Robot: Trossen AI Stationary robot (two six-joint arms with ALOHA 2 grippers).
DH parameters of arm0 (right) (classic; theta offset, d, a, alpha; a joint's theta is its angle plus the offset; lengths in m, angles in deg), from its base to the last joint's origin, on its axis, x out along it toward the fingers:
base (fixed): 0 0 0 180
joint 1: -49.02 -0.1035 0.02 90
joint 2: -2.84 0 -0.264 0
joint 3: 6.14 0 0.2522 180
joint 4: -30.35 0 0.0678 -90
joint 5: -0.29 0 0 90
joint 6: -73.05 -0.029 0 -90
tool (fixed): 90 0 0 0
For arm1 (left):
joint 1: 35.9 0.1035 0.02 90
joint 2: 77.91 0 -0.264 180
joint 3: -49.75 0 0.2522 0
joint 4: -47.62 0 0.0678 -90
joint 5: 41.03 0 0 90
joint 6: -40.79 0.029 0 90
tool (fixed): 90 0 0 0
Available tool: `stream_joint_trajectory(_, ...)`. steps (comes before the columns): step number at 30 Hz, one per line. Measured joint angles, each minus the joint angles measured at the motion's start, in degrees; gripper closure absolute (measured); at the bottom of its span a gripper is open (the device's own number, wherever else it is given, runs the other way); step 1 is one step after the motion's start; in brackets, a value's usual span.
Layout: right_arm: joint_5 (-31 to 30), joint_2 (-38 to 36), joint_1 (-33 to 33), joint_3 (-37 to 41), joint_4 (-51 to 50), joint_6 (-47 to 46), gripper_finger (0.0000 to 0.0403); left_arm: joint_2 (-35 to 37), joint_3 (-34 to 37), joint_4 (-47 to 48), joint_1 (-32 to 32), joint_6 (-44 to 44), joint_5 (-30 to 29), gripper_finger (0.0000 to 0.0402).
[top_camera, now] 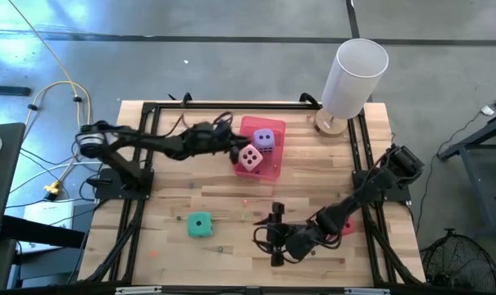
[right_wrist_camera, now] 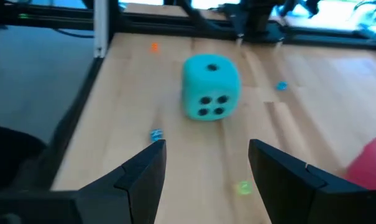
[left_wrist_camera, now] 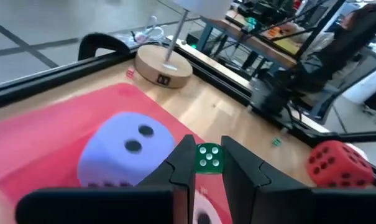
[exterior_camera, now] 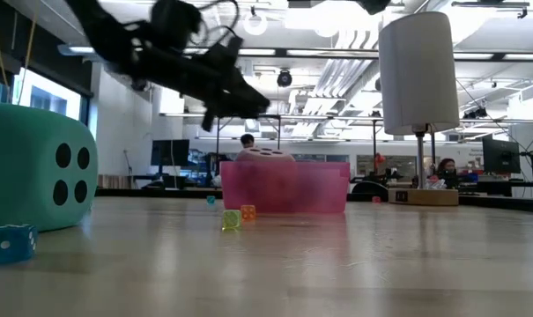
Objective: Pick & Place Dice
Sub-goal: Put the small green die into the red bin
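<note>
Two dice in the tray, two on the counter.
From above, you see the pink die (top_camera: 249, 158) and purple die (top_camera: 265, 138) in the tray (top_camera: 274, 170), left gripper (top_camera: 234, 151) clenched on a small green die, beside them. Right wrist: your right gripper (right_wrist_camera: 206, 163), half-spread and empty, faces the teal die (right_wrist_camera: 211, 86), four pips toward it; the red die (top_camera: 347, 225) lies beneath that arm.

- My wooden table (top_camera: 174, 270) carries the pink tray (top_camera: 274, 131) far centre.
- Teal die (top_camera: 200, 224) near left.
- Red die (top_camera: 347, 227) near right.
- Lamp base (top_camera: 329, 124) far right.
</note>
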Motion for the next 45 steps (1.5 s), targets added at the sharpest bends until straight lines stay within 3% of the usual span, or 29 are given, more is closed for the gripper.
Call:
stream_joint_trajectory(3, 1.2, 0.0, -2.0, 0.0, 0.1, -1.0, 0.0181, -4.4, -2.9, -0.7, 2.1, 0.9, 0.6, 0.0348)
stream_joint_trajectory(7, 0.1, 0.0, -4.9, 0.0, 0.2, -0.6, 0.0181, -9.0, -3.3, -4.1, 4.4, 1.1, -2.1, 0.0293)
stream_joint_trajectory(12, -2.3, 0.0, -6.7, 0.0, 0.1, -1.0, 0.0181, -10.2, -3.3, -4.0, 5.8, 0.8, -2.1, 0.0257)
stream_joint_trajectory(29, -1.9, 0.0, -7.7, 0.0, 0.0, -8.4, 0.0181, -10.2, -3.4, -2.7, 3.7, 1.1, -0.4, 0.0250)
stream_joint_trajectory(45, -1.6, 0.1, -7.6, 0.0, 3.2, -12.0, 0.0181, -10.1, -3.3, -3.8, 3.0, 8.9, 0.4, 0.0250)
